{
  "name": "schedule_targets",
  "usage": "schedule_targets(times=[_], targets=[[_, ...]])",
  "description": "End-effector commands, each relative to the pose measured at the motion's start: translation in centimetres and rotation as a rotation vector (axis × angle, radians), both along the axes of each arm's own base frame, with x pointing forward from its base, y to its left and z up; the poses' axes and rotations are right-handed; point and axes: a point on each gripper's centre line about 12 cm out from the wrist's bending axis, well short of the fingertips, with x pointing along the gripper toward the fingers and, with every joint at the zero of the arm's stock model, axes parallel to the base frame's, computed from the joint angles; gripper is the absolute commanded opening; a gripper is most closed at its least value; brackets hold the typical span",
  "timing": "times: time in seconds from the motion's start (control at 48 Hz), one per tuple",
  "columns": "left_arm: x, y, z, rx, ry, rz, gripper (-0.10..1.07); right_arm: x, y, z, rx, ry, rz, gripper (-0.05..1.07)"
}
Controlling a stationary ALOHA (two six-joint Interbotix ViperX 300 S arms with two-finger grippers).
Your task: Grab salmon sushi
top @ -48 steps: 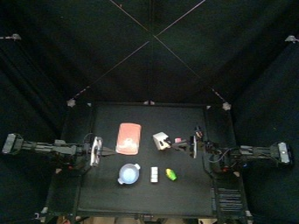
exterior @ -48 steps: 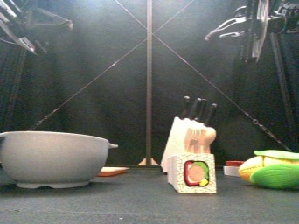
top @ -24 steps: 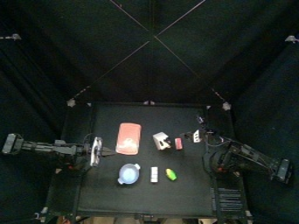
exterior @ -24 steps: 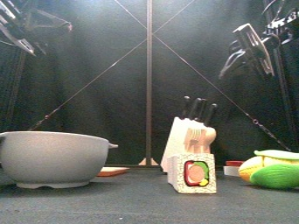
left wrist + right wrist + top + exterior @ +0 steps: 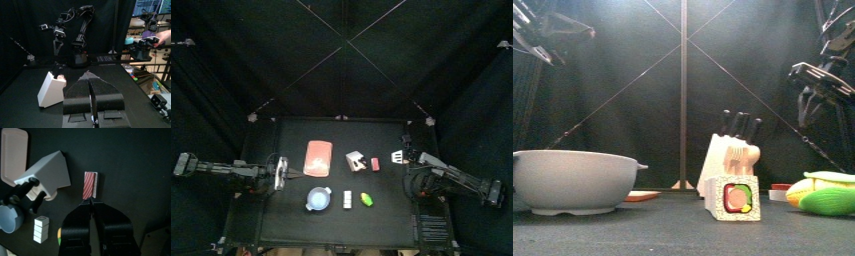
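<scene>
The salmon sushi [image 5: 90, 185] is a tiny pink-red striped piece with a whitish edge, lying flat on the black table beside the knife block [image 5: 48, 174]. It also shows in the top view [image 5: 376, 160], right of the block [image 5: 356, 158]. My right gripper [image 5: 87, 203] is shut and empty, above the table, with its tips just short of the sushi's near end; in the top view [image 5: 400, 156] it is to the sushi's right. My left gripper [image 5: 89, 76] is shut and empty, held high above the table at its left edge [image 5: 281, 171]. The sushi is partly visible in the front view.
A large salmon-coloured slab [image 5: 318, 158] lies left of the knife block. Along the front stand a grey bowl [image 5: 318, 200], a white sushi roll [image 5: 346, 199] and a green piece [image 5: 365, 199]. A person's hand [image 5: 152, 40] shows beyond the curtains.
My right arm has come down from high up and drawn back towards the table's right edge, bringing its gripper to the right of the salmon sushi. The left arm has not moved.
</scene>
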Motion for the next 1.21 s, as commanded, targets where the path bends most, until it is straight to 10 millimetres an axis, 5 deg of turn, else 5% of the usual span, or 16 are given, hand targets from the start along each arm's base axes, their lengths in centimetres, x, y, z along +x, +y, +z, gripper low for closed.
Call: schedule_targets(times=[0.0, 0.229, 1.188], targets=[[0.2, 0.1, 0.5, 0.001, -0.015, 0.007, 0.0, 1.1, 0.6, -0.7, -0.009, -0.001, 0.022, 0.11], [0.1, 0.4, 0.4, 0.001, -0.012, 0.02, 0.0, 3.5, 1.4, -2.4, -0.053, 0.012, 0.076, 0.18], [0.1, 0.7, -0.1, 0.001, 0.0, 0.037, 0.0, 7.1, -0.3, -7.9, -0.064, 0.237, 0.127, 0.91]])
